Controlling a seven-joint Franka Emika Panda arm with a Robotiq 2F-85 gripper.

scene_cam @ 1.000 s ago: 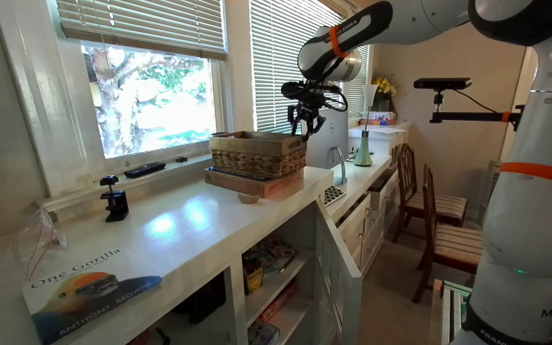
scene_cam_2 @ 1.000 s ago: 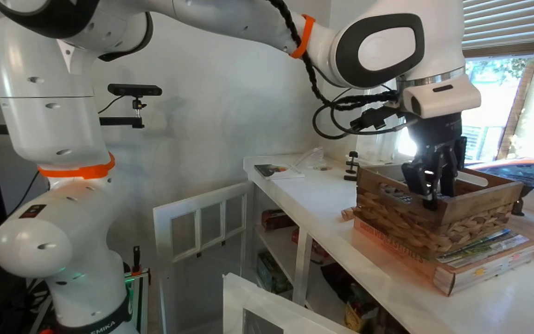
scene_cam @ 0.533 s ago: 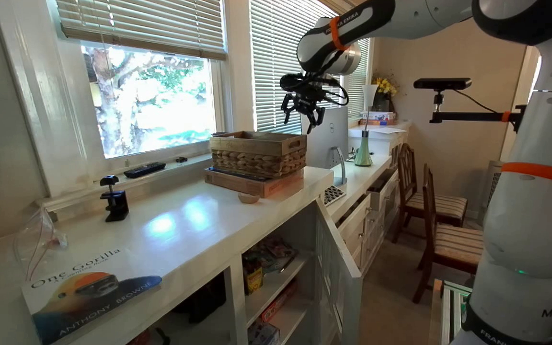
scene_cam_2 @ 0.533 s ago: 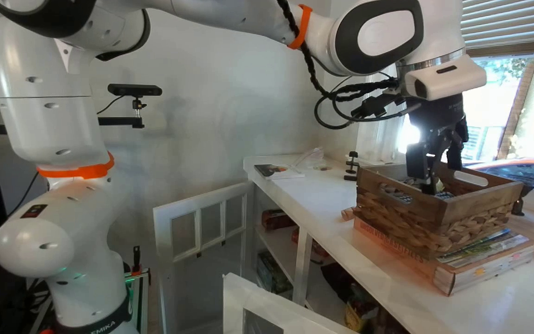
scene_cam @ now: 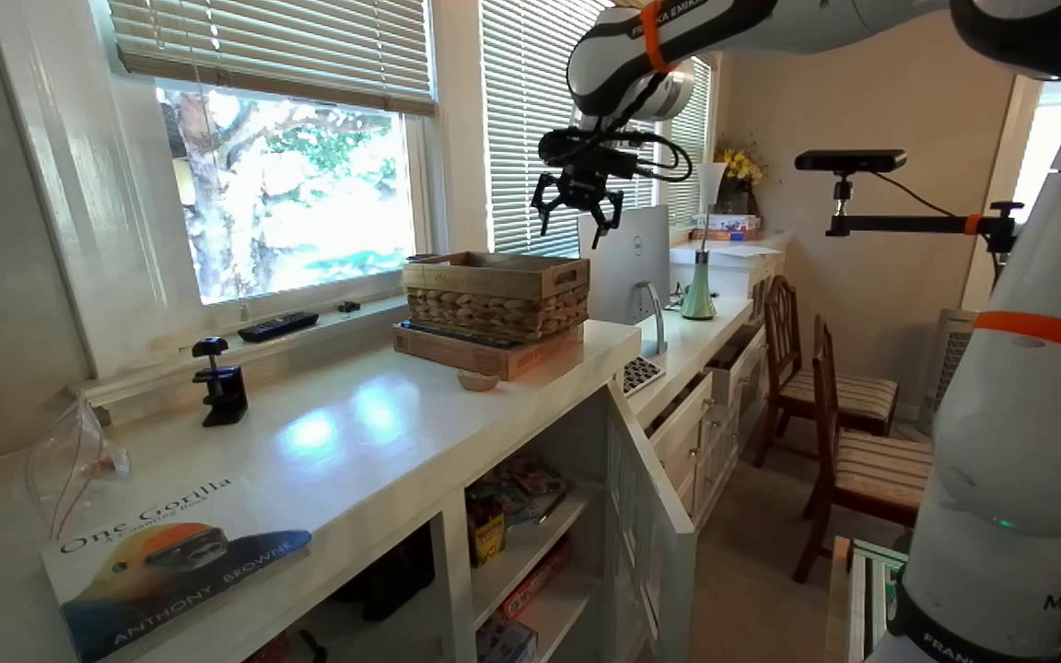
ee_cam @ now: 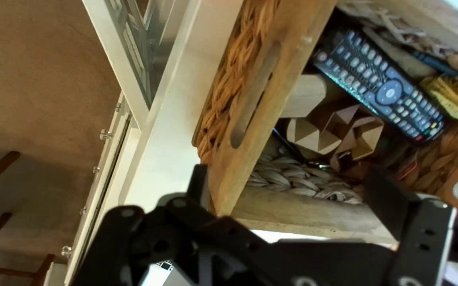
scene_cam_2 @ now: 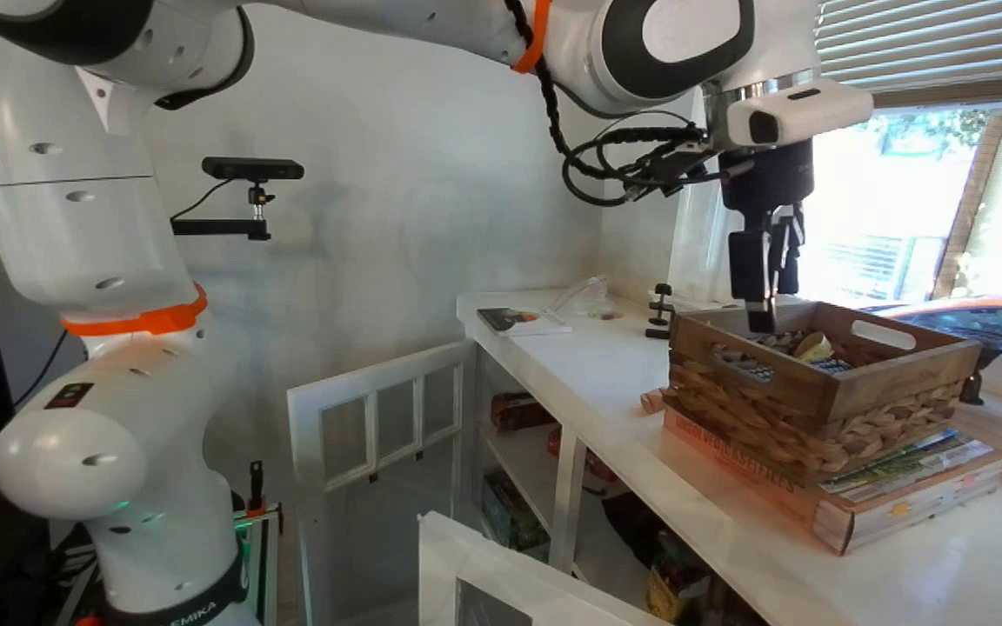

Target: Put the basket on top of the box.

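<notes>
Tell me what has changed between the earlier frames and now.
The hand rose from the rim of the basket to clear above it and spread wider; it holds nothing now. Whether it gripped the rim a second ago is unclear. Unmoved: the basket, on top of the box, plus the book and clamp.

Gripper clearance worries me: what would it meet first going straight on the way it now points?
Probably the basket: the open gripper points down above one handled end, so the wooden rim there looks first in line. Depth is unclear; it could straddle the rim.
</notes>
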